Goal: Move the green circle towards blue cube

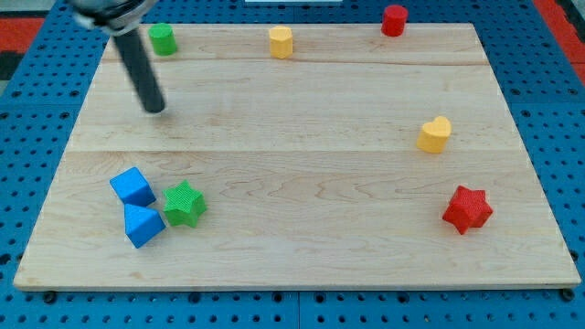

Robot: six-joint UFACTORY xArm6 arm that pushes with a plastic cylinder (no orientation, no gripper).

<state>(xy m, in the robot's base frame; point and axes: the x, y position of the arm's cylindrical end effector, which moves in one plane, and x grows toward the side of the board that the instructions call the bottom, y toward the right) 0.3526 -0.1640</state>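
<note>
Eight blocks sat on the wooden board (302,119), and none of the task looked done yet. The green circle (163,39) was up at the view's top-left corner, w/ the blue cube (133,186) well apart from it, down near the view's bottom-left. About half the left side of the board lay between them.

No claw on this rig, so nothing to report as released or clenched; just the dark rod. My tip (157,109) stood on the board below the green circle, a touch toward the view's left of it, not touching. That put it on the wrong side, approx between circle and cube. A push from there would have sent the circle off the top edge, I'd judge.

Left to do, as I read it: get my tip round above the circle, then push down the view toward the cube.

Crowding near the goal: a 2nd blue block (143,225), shape unclear, touched the cube from below, and a green star (185,203) sat just beside both.

Others were far off: yellow block (281,42) at top, red cylinder (394,20) top-right, yellow heart (436,134) and red star (467,209) on the right.
</note>
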